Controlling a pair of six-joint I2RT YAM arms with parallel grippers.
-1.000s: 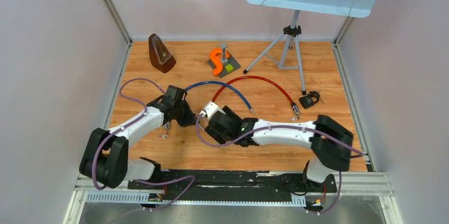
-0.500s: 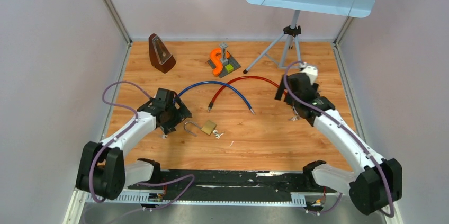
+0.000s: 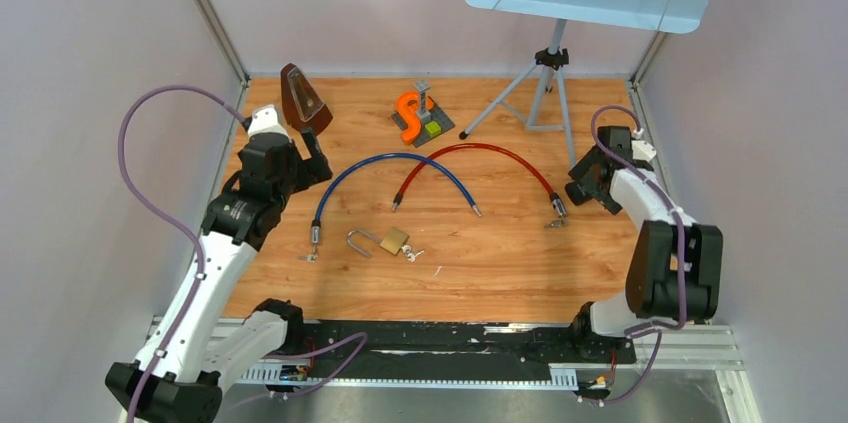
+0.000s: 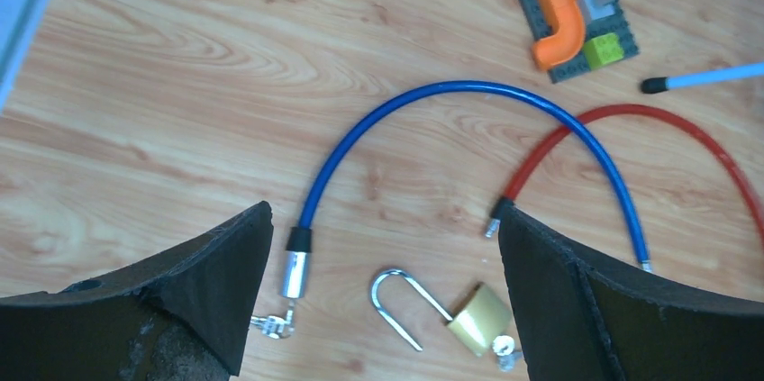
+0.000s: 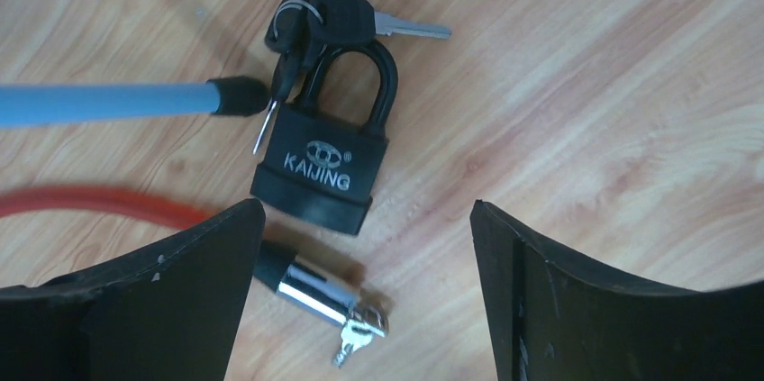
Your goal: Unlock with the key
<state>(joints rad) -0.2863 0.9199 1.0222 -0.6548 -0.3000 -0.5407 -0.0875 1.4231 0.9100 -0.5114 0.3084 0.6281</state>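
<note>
Two empty, spread wide: left end effector [image 4: 383, 214] and right end effector [image 5: 367, 208]. The black padlock [image 5: 320, 165] lies on the table [image 5: 586, 84] just ahead of the right one, the nearer arm, long axis pointing away, keys [image 5: 329, 19] at its far end.

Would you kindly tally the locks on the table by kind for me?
Cable locks: 2 (blue cable lock, red cable lock)
Padlocks: 2 (brass padlock, black padlock)
Total: 4
</note>
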